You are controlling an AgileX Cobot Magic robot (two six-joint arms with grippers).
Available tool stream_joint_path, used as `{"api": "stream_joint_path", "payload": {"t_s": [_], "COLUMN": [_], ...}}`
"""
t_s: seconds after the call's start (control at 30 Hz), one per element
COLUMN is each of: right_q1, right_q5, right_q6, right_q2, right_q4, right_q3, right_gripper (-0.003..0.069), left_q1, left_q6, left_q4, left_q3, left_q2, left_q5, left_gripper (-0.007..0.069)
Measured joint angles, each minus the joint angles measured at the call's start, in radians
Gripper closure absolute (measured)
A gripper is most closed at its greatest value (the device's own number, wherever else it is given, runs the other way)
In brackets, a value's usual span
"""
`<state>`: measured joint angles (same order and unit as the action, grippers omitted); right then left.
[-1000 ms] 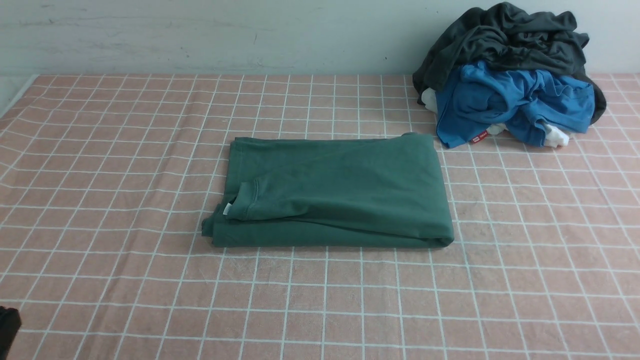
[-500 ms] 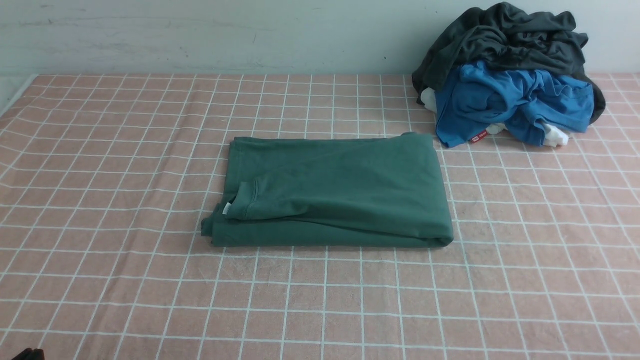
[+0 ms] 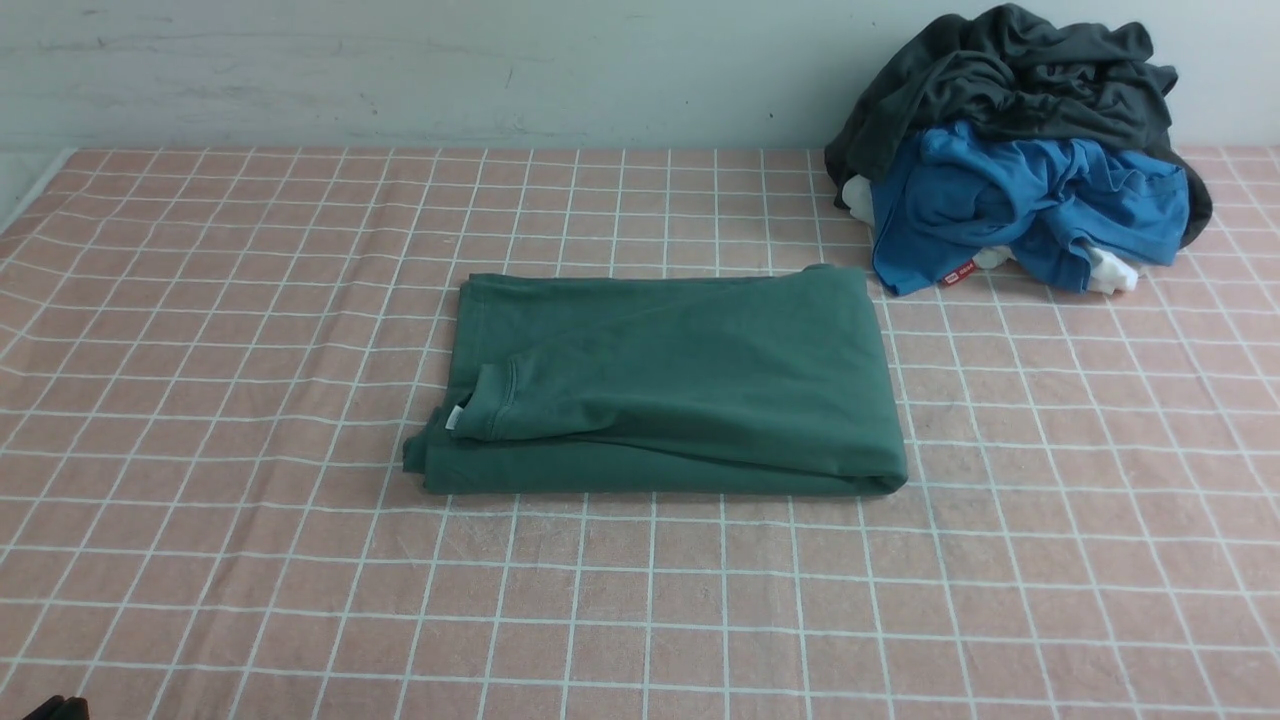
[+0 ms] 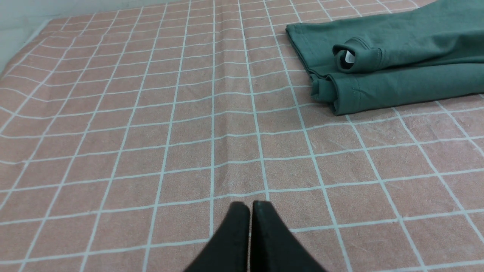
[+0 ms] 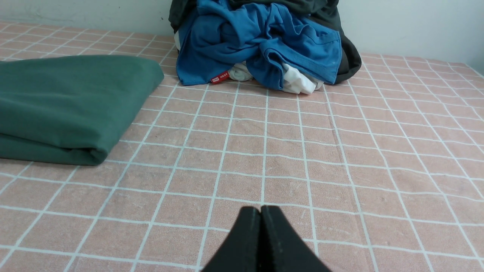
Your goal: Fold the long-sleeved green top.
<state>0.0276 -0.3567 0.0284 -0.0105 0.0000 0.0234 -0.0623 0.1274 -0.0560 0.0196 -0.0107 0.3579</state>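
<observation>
The green long-sleeved top (image 3: 670,385) lies folded into a flat rectangle at the middle of the pink checked cloth, a ribbed cuff and a white label at its left end. It also shows in the left wrist view (image 4: 389,56) and in the right wrist view (image 5: 68,105). My left gripper (image 4: 250,206) is shut and empty, over bare cloth well short of the top's left end. Only a dark sliver of it shows in the front view (image 3: 55,708). My right gripper (image 5: 260,209) is shut and empty, over bare cloth to the right of the top. It is out of the front view.
A heap of clothes sits at the back right against the wall: a dark charcoal-grey garment (image 3: 1010,70) over a bright blue garment (image 3: 1010,205) with white fabric beneath. The heap also shows in the right wrist view (image 5: 261,45). The cloth's left edge (image 3: 30,190) runs along the far left.
The left gripper has dropped further out of the front view at the bottom left corner. The folded top has not moved.
</observation>
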Motion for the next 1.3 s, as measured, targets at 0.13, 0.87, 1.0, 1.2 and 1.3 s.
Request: {"api": "stream_joint_path", "payload": {"t_s": [0.13,0.87,1.0,1.2,1.3], "right_q1": [0.000,0.000,0.000,0.000,0.000], "right_q5": [0.000,0.000,0.000,0.000,0.000], "right_q6": [0.000,0.009,0.009,0.009,0.009], "right_q2": [0.000,0.000,0.000,0.000,0.000], "right_q4": [0.000,0.000,0.000,0.000,0.000], "right_q3": [0.000,0.000,0.000,0.000,0.000], "right_gripper": [0.0671,0.0671,0.0671,0.0671,0.0671], "left_q1": [0.000,0.021,0.049,0.052,0.052], "left_q6": [0.000,0.001,0.001,0.001,0.001], "left_q4": [0.000,0.000,0.000,0.000,0.000], "left_q3": [0.000,0.000,0.000,0.000,0.000], "left_q2": [0.000,0.000,0.000,0.000,0.000], "left_q5": [0.000,-0.001,-0.001,-0.002,-0.002], "left_gripper": [0.0628,0.0628,0.0628,0.0628,0.0628]}}
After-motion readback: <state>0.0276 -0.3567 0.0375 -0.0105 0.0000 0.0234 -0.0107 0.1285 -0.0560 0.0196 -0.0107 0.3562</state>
